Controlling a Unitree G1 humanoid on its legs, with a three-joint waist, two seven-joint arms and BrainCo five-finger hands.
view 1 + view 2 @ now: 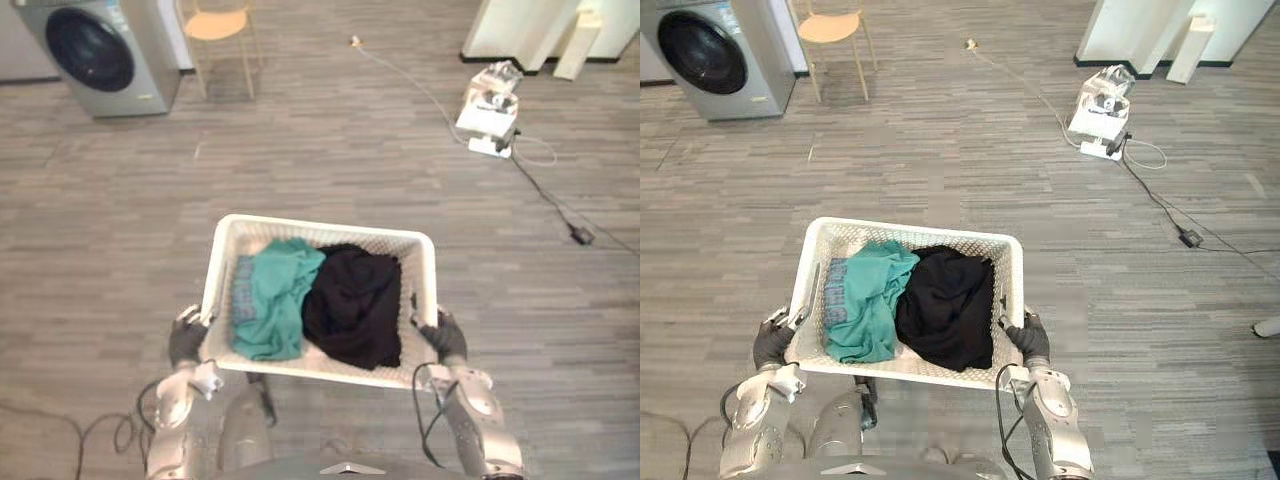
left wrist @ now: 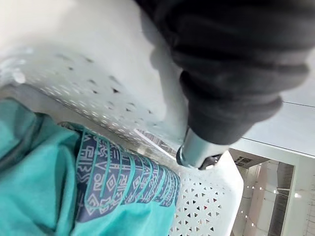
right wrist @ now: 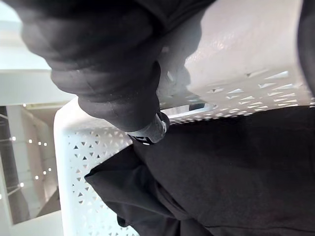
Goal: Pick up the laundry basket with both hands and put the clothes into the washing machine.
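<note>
Both hands are on the laundry basket (image 1: 330, 228); the left hand (image 1: 186, 338) is clenched on the rim at one short side and the right hand (image 1: 443, 338) is holding the other side, a finger hooked into the handle slot. The basket's held up over the floor (image 1: 330, 150); inside, a teal garment (image 1: 272, 300) lies on the left, touching a black garment (image 1: 355, 305) on the right. The washing machine (image 1: 100, 50) stands well apart, far left, door shut, with a chair (image 1: 218, 25) just beside it.
</note>
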